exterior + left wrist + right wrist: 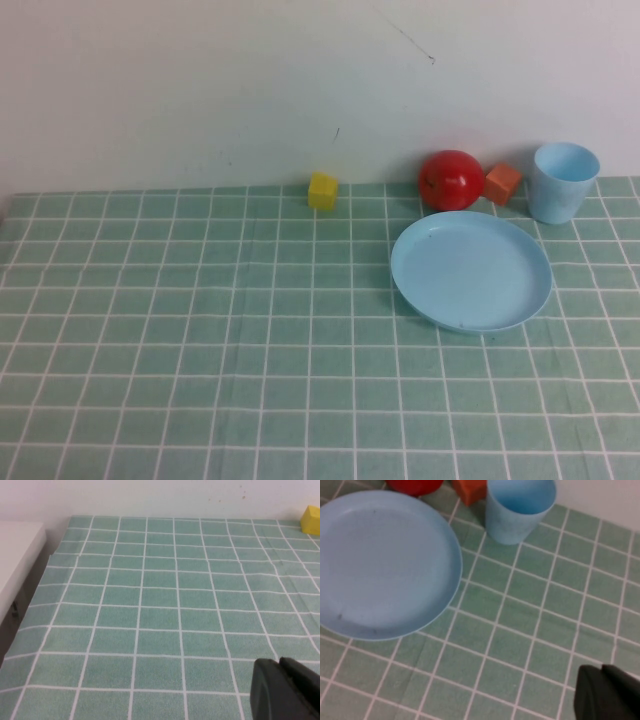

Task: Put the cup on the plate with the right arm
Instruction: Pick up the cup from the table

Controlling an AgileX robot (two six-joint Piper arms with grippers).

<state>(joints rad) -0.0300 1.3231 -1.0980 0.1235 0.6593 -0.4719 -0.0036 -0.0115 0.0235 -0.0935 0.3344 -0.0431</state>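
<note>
The light blue cup (564,181) stands upright at the back right of the table, just behind the right side of the plate (471,270). The plate is round, light blue and bare. Both show in the right wrist view: the cup (519,509) beside the plate (380,562). My right gripper (601,672) is shut and empty, above the cloth some way short of the cup. My left gripper (278,664) is shut and empty over the left part of the table. Neither arm shows in the high view.
A red apple (451,180) and an orange cube (503,183) sit behind the plate, left of the cup, by the wall. A yellow cube (322,190) lies at the back middle. The green checked cloth (200,330) covers the table; a white ledge (15,560) borders its left edge.
</note>
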